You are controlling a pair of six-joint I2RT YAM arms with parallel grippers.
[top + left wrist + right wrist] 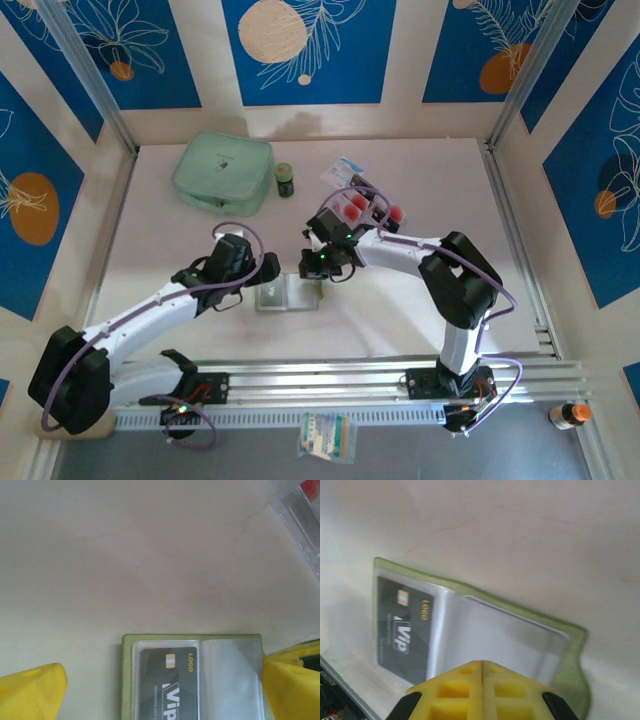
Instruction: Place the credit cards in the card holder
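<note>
Holder (578,647) lies open w/ black card (402,630) in; left pincer (160,672) wide astride it, right pincer (482,669) shut at sleeve (505,630), may drag unpinned holder askew.

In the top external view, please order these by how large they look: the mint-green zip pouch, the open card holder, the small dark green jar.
1. mint-green fabric zip pouch, clearly largest.
2. olive-green folding card holder, lying open.
3. small dark green cylindrical jar, smallest.

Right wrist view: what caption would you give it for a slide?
Right gripper, fingers closed, above the open card holder with one black card tucked inside.
</note>
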